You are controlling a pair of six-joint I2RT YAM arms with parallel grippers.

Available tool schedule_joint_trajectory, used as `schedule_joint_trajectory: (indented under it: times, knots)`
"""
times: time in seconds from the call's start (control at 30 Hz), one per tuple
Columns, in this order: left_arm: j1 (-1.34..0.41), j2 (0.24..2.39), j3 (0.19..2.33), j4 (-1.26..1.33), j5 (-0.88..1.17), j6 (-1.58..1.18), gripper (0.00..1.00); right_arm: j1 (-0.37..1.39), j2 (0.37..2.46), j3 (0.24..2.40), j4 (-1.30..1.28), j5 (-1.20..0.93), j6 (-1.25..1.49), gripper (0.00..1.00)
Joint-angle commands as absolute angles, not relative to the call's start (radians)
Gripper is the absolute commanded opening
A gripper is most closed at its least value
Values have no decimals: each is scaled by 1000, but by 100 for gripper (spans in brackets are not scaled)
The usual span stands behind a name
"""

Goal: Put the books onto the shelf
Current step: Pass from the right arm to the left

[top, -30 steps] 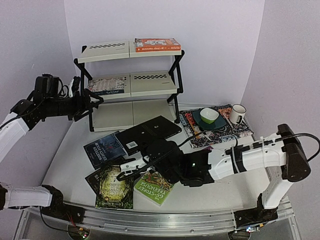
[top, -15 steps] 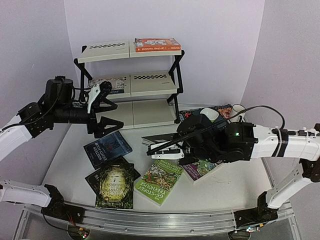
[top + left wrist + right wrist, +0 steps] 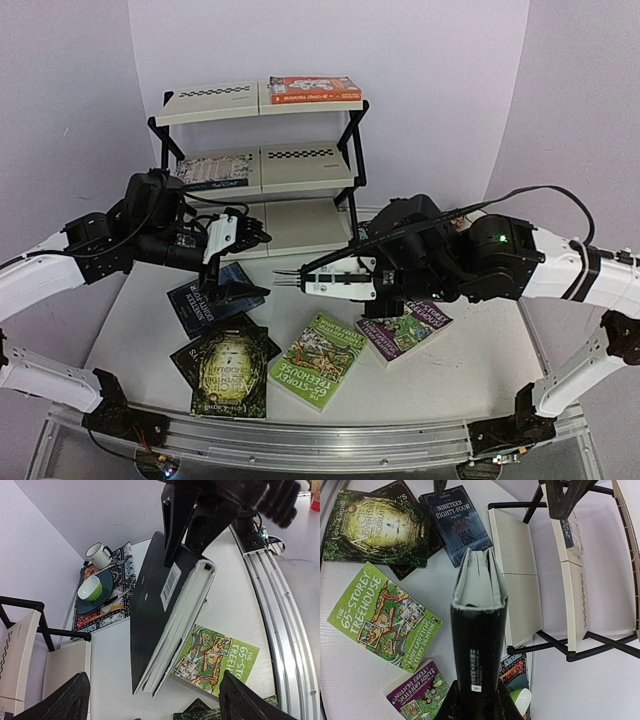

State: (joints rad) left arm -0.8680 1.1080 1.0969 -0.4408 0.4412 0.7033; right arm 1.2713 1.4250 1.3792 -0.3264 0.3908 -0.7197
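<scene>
The right gripper (image 3: 477, 702) grips the spine of a black book (image 3: 150, 615), held up just in front of the shelf (image 3: 305, 160); it wants passing to the left gripper, then sliding onto a tier, clear of the posts. The left gripper (image 3: 245, 262), also in front of the shelf, is spread and empty. Whether that black bundle is one book or two is unclear.

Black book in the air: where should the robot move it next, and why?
Probably bring it and the open left tool together, so that the left one can take hold of it. The right tool grips the black book by its spine, clear of the table, with its page edges pointing at the left tool, which looks empty.
</scene>
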Motion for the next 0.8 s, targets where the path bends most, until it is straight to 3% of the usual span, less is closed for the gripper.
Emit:
schedule_joint_trajectory:
  times: [0.0,0.2,0.43,0.63,0.7,0.77]
  knots:
    - [-884,1131,1112,-403,413,750,91,1273,1433,1469,-275,401,-696,0]
    - [-900,1166,1117,-402,389,767,89,1273,1445,1501,-272,332,-653,0]
    - [-919,1194,1135,-402,397,790,75,1274,1462,1519,-265,298,-615,0]
    - [-933,1214,1142,-402,398,805,43,1275,1451,1508,-224,271,-582,0]
    - [-936,1217,1145,-402,398,809,25,1274,1445,1495,-209,267,-576,1]
    - [-936,1213,1145,-402,402,812,3,1273,1436,1480,-198,267,-575,10]
